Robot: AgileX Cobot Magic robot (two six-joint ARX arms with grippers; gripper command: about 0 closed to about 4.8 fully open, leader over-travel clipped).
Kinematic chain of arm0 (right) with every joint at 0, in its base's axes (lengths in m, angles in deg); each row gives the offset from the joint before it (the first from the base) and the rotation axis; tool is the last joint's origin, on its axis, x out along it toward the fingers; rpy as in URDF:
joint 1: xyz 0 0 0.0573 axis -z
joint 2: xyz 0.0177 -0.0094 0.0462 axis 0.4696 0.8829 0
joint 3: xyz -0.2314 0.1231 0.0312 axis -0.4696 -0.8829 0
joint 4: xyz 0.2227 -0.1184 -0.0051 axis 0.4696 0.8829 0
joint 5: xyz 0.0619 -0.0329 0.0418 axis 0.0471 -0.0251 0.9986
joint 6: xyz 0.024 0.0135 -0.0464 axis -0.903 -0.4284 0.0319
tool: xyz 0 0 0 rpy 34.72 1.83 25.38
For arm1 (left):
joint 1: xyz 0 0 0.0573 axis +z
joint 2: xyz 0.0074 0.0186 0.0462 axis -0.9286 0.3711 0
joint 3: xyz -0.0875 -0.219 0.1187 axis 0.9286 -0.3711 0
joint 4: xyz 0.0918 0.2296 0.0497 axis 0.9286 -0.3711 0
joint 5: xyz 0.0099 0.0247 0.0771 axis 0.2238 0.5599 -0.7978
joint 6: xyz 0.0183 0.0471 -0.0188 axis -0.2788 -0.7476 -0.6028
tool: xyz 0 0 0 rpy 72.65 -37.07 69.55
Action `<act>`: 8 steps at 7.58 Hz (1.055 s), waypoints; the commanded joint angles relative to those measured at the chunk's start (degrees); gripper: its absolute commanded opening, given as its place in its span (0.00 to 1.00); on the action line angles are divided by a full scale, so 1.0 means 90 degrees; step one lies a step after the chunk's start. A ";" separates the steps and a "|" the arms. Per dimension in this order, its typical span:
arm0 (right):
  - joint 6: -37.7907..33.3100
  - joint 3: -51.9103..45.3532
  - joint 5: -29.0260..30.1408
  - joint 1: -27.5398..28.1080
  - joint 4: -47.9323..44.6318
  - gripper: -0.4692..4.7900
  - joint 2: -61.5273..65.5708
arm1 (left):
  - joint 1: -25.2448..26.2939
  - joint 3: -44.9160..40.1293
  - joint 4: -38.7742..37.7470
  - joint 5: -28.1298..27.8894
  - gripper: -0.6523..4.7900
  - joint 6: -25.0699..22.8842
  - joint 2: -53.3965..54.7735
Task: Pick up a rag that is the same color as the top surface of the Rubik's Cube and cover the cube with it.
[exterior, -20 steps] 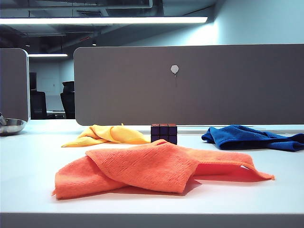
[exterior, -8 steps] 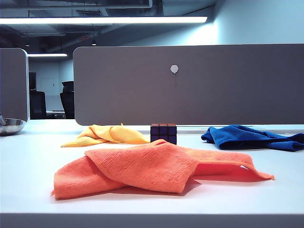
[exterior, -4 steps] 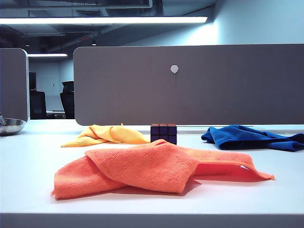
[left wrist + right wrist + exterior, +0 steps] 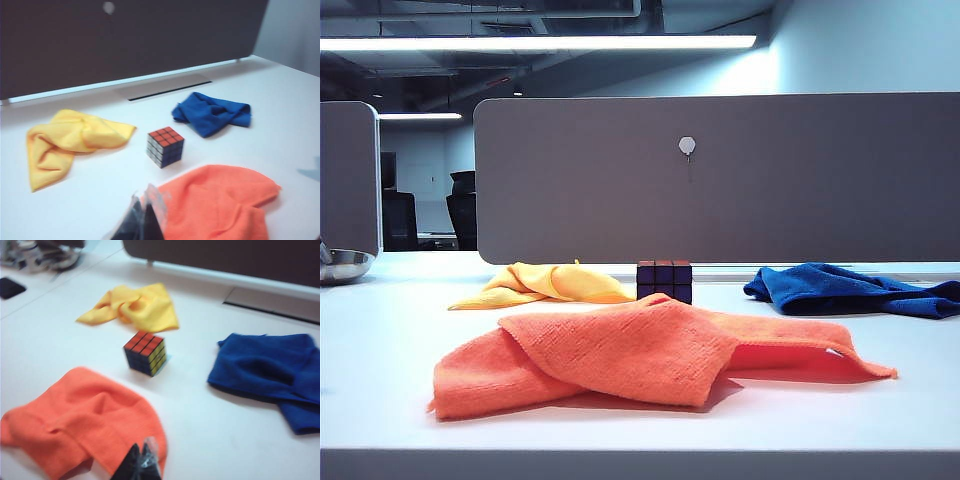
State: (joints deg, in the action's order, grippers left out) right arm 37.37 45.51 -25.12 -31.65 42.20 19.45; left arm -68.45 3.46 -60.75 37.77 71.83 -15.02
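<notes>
The rag [image 4: 650, 355] is lying rumpled on the white table [image 4: 380, 330], nearer the camera than the Rubik's Cube [image 4: 665, 281] and hiding the cube's bottom edge in the exterior view. From the wrist views the cube is showing an orange-red top face and is sitting clear of the rag, with bare table between them. A yellow cloth [image 4: 545, 284] is resting to the left of the cube, a blue cloth [image 4: 850, 290] to its right, both apart from it. A grey divider panel [image 4: 720, 180] is standing behind the cube. The left gripper [image 4: 145, 220] is hovering high above the table, short of the rag, fingers pressed together and holding nothing. The right gripper [image 4: 140, 462] is hanging high above the table, away from the rag, its jaws closed and empty too. Neither gripper is showing in the exterior view.
</notes>
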 commanded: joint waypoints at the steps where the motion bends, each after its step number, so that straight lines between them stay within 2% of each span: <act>1: 0.0153 0.0036 -0.0529 -0.1273 0.0136 0.08 0.0653 | -0.0017 0.0039 0.0022 0.0605 0.11 0.0015 0.0019; 2: 0.0153 0.0034 -0.3089 -0.3910 -0.1146 0.08 0.2591 | -0.0015 0.0039 0.0143 0.1671 0.11 0.0112 0.0019; 3: 0.0146 0.0034 -0.3152 -0.3976 -0.1348 0.08 0.2747 | -0.0017 0.0039 0.0138 0.1688 0.11 0.0146 0.0019; 4: 0.0027 0.0034 -0.3126 -0.4000 -0.1972 0.08 0.3184 | -0.0015 0.0039 0.0136 0.1688 0.11 0.0185 0.0019; 5: -0.0233 0.0034 -0.3143 -0.3772 -0.2788 0.08 0.3684 | -0.0015 0.0036 0.0129 0.1661 0.11 0.0182 0.0019; 6: -0.0233 0.0034 -0.3145 -0.3619 -0.2844 0.08 0.3740 | -0.0015 0.0034 0.0126 0.1562 0.11 0.0180 0.0019; 7: -0.0233 0.0034 -0.3118 -0.3135 -0.2654 0.36 0.3762 | -0.0012 -0.0012 -0.0010 0.0806 0.11 0.0158 0.0022; 8: -0.0231 0.0032 -0.2790 -0.3048 -0.2535 0.63 0.4199 | -0.0012 -0.0032 -0.0007 0.0493 0.11 0.0063 0.0022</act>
State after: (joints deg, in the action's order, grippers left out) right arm 35.31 45.55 -51.59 -59.03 19.51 56.30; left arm -68.45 3.11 -61.34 42.36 72.85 -14.89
